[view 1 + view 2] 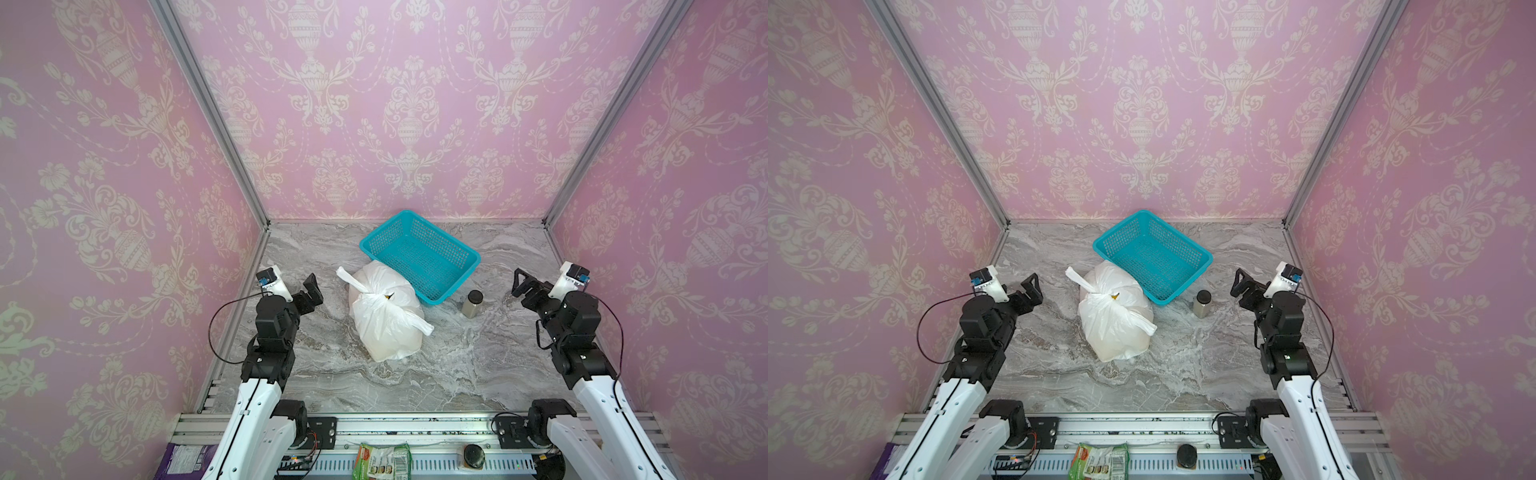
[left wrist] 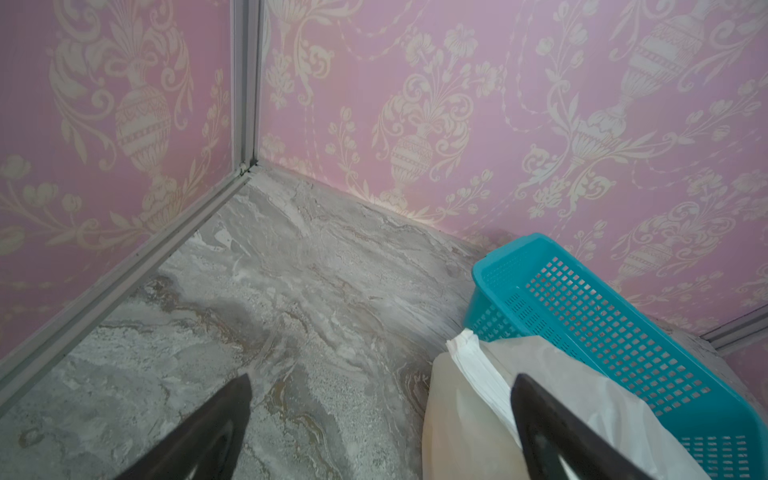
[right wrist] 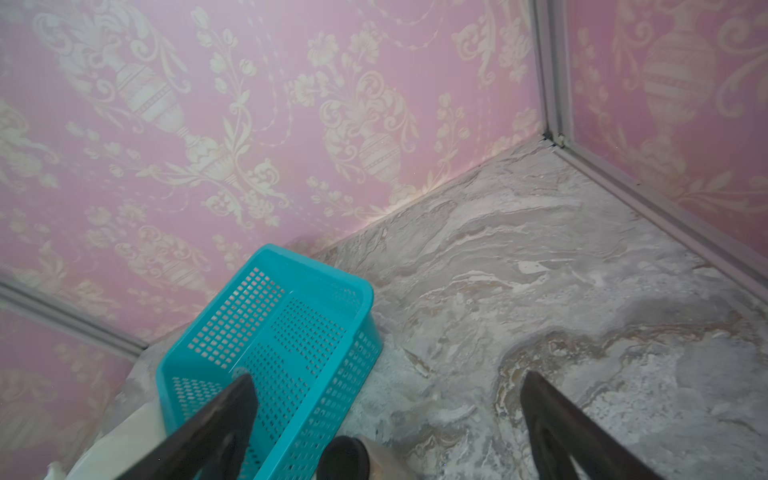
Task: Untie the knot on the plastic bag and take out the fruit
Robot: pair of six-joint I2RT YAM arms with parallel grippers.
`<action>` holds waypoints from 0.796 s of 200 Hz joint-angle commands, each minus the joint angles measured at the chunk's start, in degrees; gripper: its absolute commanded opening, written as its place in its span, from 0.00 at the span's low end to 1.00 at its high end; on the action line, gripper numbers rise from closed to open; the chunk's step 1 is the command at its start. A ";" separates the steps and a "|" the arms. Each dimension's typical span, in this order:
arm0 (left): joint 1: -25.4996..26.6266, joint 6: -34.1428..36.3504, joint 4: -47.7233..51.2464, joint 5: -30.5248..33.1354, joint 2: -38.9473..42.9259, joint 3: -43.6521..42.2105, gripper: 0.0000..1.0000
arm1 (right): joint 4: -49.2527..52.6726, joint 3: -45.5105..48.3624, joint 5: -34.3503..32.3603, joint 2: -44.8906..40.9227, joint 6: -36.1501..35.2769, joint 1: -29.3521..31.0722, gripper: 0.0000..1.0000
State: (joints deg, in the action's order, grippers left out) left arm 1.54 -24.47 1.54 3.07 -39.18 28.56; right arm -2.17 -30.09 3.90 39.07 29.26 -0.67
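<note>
While hovering at the left and right edges of the counter (image 1: 457,365), holding nothing: jaws of left arm (image 1: 274,320) and right arm (image 1: 575,316) spread wide, plain in both wrist views. Bag (image 1: 384,328) mid-counter, apparently touching the near-left side of basket (image 1: 386,237), well apart from both arms. Knot (image 1: 376,297) on top, tied. A speck of yellow fruit (image 1: 390,296) peeping beside it, the rest hidden. Strap ends running far-left to near-right: far-left end (image 1: 345,274) aimed toward the left jaws, near-right end (image 1: 424,326) toward the right jaws. Left jaws clearly nearer the knot, right jaws farther off, with jar (image 1: 473,303) standing roughly between. Likely next: reach in from both sides, pinch one end each, pull apart along that diagonal. Beware dragging the whole bag rather than loosening the tie.
</note>
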 commanded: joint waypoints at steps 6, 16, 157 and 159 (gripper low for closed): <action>-0.49 -9.04 8.27 3.38 4.48 1.06 0.99 | -1.46 0.15 14.42 -1.62 1.34 1.75 1.00; -0.49 -11.59 6.13 5.90 7.59 -1.35 0.99 | -0.77 -0.01 13.09 -2.31 0.71 3.98 1.00; -0.93 -6.77 6.63 -14.30 5.49 2.37 0.99 | -7.98 -13.63 -15.08 23.95 -14.74 58.57 0.93; -0.93 -6.74 6.74 -14.56 5.44 2.53 0.99 | -8.21 -13.98 -15.13 24.83 -14.75 59.04 0.92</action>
State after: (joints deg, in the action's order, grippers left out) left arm 0.86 -33.45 8.51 -3.68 -33.95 29.12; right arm -3.84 -41.54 -6.26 58.35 16.36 53.65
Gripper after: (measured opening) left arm 0.993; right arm 0.953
